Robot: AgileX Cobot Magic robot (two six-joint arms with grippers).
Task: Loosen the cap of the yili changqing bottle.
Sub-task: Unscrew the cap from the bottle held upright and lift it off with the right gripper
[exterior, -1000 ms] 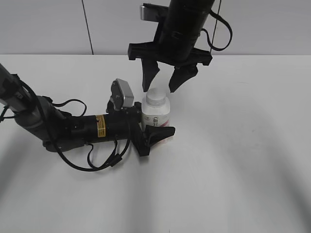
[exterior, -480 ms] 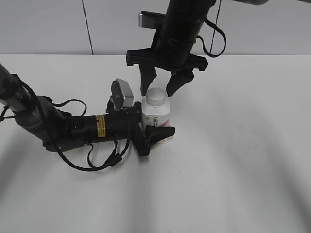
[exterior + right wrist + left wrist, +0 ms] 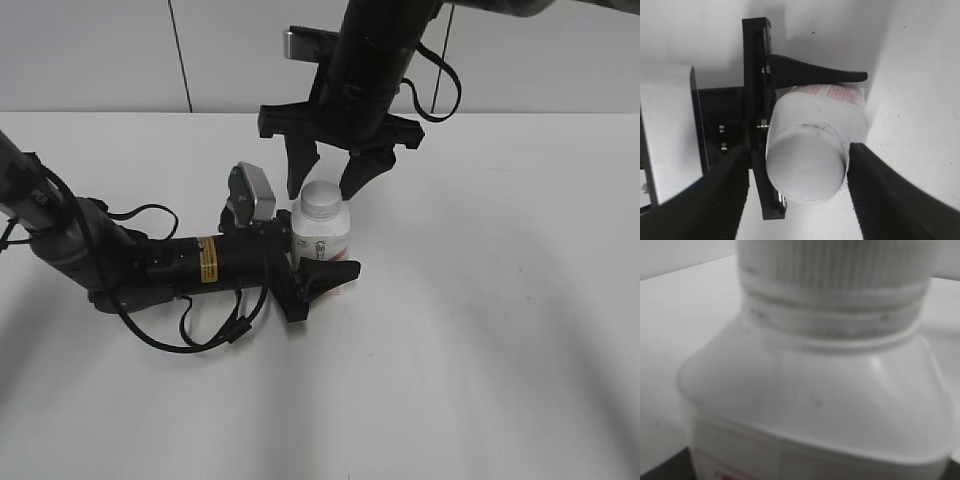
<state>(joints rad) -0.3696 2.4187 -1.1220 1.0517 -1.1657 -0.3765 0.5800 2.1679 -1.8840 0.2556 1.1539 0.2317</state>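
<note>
White bottle: the yili changqing bottle (image 3: 321, 238) stood upright on the pale tabletop (image 3: 480, 330), pink-red print facing front.
Cap: the cap (image 3: 322, 201), round, white and ribbed, sat on the neck; it filled the top of the left wrist view.
Left gripper: the left gripper (image 3: 318, 262) lay low along the tabletop, its black fingers (image 3: 815, 73) clamped on the bottle's body, one pressed along the printed side.
Right gripper: the right gripper (image 3: 328, 172) hung above the bottle, pointing down; its fingers (image 3: 880, 195) stood apart on either side of the cap, not touching it.
Cable: a black cable (image 3: 215, 330) looped beside the left arm.
</note>
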